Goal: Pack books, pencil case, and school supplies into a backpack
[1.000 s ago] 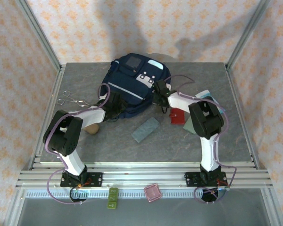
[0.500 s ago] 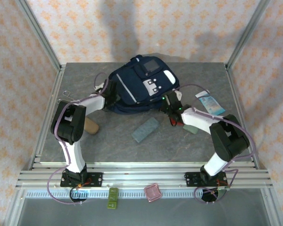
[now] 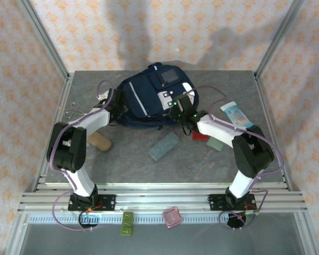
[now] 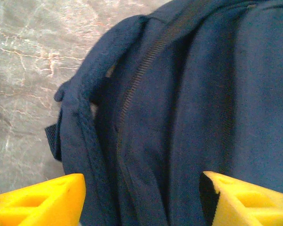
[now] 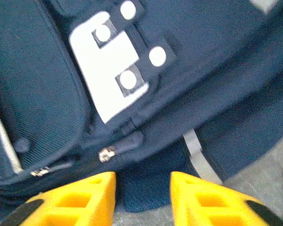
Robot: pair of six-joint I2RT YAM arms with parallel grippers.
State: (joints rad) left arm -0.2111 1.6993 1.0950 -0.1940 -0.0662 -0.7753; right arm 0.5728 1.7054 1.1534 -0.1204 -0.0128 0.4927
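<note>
R gripper (image 5: pixel 143 187) opened since prev frame; backpack (image 3: pixel 147 99) edge btwn its fingers (image 5: pixel 75 200).

Top camera high, looking down from the near side, wrist cameras close on the shared backpack (image 3: pixel 151 103)

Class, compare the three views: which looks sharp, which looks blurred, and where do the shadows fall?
Top external: evenly lit and sharp, with soft dark shadows on the patterned back wall above the backpack. Left wrist: the zipper is fairly crisp, the table softer. Right wrist: fairly sharp, clearly showing the white patch and its round snaps.
</note>
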